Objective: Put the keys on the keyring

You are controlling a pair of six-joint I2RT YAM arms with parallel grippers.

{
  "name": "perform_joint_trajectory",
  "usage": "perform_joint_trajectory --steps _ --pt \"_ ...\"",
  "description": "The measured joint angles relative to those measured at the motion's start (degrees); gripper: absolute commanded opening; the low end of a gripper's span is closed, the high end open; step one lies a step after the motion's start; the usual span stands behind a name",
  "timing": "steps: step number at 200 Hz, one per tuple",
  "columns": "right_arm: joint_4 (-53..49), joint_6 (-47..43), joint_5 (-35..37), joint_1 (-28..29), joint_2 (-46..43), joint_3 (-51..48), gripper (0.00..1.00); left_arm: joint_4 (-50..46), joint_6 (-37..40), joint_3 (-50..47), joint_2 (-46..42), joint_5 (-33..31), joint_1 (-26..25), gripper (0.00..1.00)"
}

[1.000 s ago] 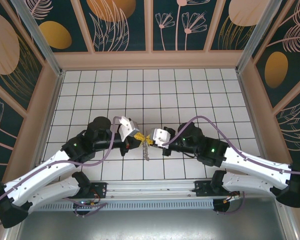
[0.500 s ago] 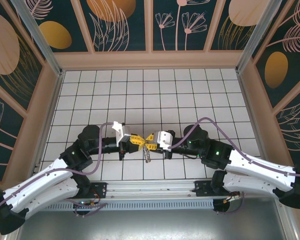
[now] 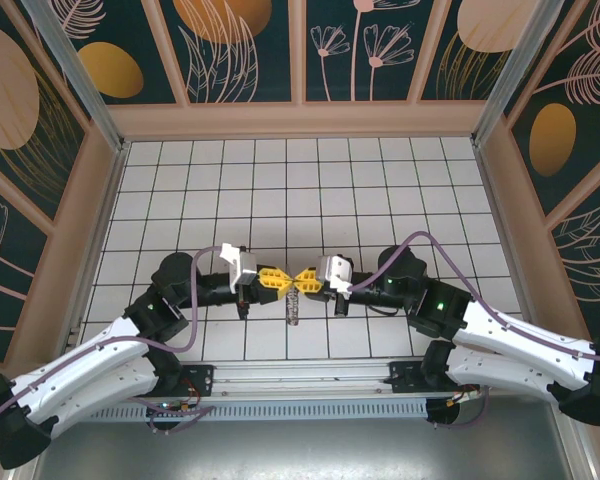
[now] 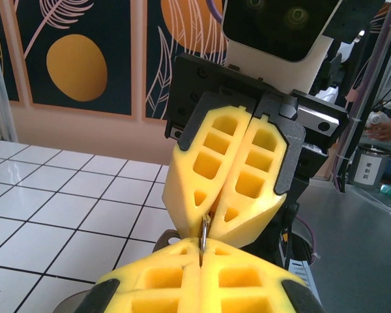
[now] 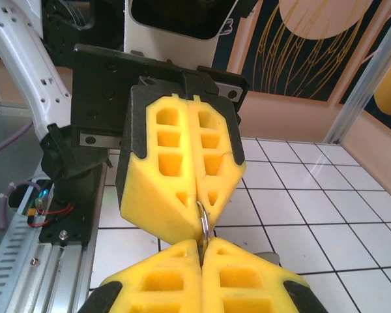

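No readable lettering, labels, brands, numbers or signs on anything in view, except a white label with Chinese characters on a container at the right of the left wrist view.

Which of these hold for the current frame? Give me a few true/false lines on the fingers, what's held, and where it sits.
1. The left gripper and right gripper meet tip to tip above the tiled floor. True.
2. Both sets of fingers stand wide open. False: both pairs are closed.
3. A thin metal ring is pinched by both grippers at once. True.
4. That ring lies flat on the tiles. False: it is held up off the floor, edge-on between the fingertips.
5. In the top view, a small chain-like piece hangs below the meeting point. True.
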Motion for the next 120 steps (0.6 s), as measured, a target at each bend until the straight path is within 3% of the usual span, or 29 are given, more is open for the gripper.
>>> perform_joint_trajectory --steps 23,37,59,84,120 --pt "-2.01 -0.85 1.42 -0.09 0.72 0.72 0.00 -4.35 1.20 1.88 0.79 -1.44 0.00 0.19" --pt "-4.35 -2.05 2.58 -0.11 2.32 2.56 0.00 -9.01 2.49 4.48 1.84 -2.78 0.02 0.24" --pt "-8.46 -3.98 4.68 -0.09 4.44 5.66 0.00 -15.89 4.44 8.63 4.00 -4.31 0.42 0.19" --pt "-13.42 -5.97 6.91 0.11 6.54 8.46 0.00 -21.44 6.64 11.26 5.99 -4.96 0.42 0.00" --pt "-18.64 -7.76 9.77 1.75 9.16 10.56 0.00 -25.92 7.61 11.78 7.06 -5.14 0.39 0.00"
